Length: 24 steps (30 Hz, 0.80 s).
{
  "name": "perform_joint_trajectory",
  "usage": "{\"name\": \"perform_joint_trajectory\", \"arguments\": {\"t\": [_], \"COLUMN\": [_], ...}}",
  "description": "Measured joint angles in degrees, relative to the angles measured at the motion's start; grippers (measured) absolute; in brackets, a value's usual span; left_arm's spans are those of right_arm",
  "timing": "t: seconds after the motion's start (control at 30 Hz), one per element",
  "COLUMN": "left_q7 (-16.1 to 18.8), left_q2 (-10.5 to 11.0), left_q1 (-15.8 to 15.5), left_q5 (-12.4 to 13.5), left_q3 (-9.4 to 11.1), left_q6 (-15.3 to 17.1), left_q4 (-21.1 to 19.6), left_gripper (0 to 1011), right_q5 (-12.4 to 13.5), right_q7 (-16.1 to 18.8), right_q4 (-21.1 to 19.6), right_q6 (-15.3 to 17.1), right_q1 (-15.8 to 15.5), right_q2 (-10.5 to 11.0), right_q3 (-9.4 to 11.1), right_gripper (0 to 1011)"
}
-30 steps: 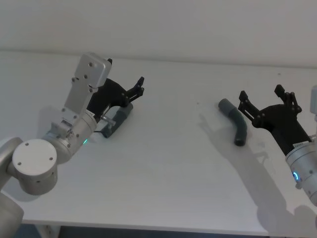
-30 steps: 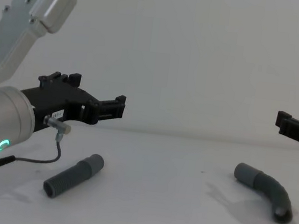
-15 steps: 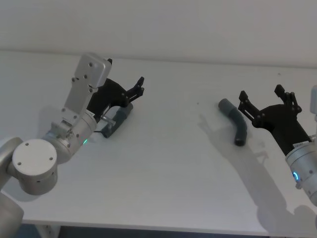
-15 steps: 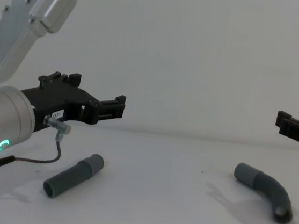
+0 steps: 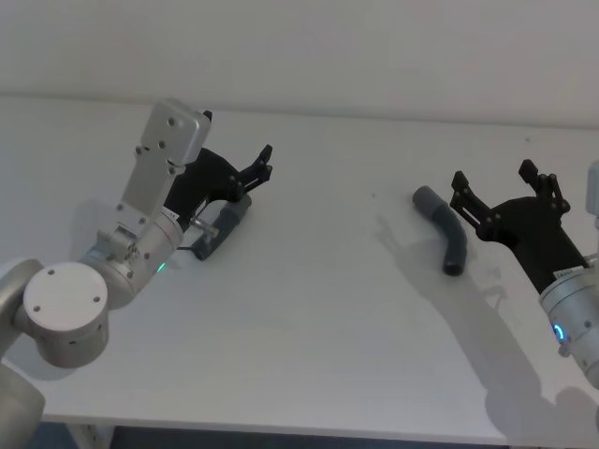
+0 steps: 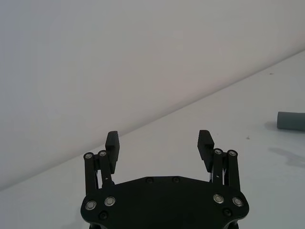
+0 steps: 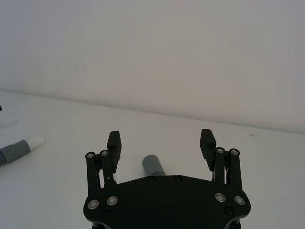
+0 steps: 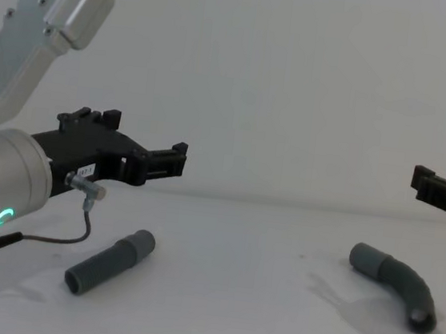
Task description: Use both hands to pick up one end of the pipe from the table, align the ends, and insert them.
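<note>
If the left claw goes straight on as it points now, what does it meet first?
The way looks free: the left claw points across the table, above the straight pipe piece; depth is unclear.

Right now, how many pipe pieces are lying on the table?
2. The straight piece lies on the robot's left, below the open left hand; the curved piece lies on the right, beside the open right hand. Neither is held.

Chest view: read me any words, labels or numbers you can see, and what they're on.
Small white label on the left gripper: print too small to read.
No other text on the right gripper, the straight pipe piece, the curved pipe piece or the table.
</note>
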Motion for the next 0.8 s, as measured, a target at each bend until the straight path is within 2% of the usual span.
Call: {"name": "perform_joint_trajectory", "arguments": {"t": [0.23, 0.63, 0.8], "left_q7": [0.0, 0.8, 1.3], "left_q2": [-0.1, -0.5, -0.8], "left_q1": [0.2, 1.5, 1.9], "left_q5": [-0.3, -2.7, -3.9], "left_q3": [-0.4, -2.0, -2.9], "left_q6": [2.0, 11.4, 16.5], "left_q4": [-0.7, -3.5, -4.7], "left_gripper": [1001, 1001, 1001], "right_q5": [0.0, 0.0, 0.0], "right_q7": [0.0, 0.0, 0.0], "right_q4": [0.0, 0.0, 0.0], "right_q6": [0.0, 0.0, 0.0], "right_q1": [0.0, 0.0, 0.0], "right_q2": [0.0, 0.0, 0.0], "right_q3": [0.0, 0.0, 0.0], "right_gripper": [1004, 1004, 1004]}}
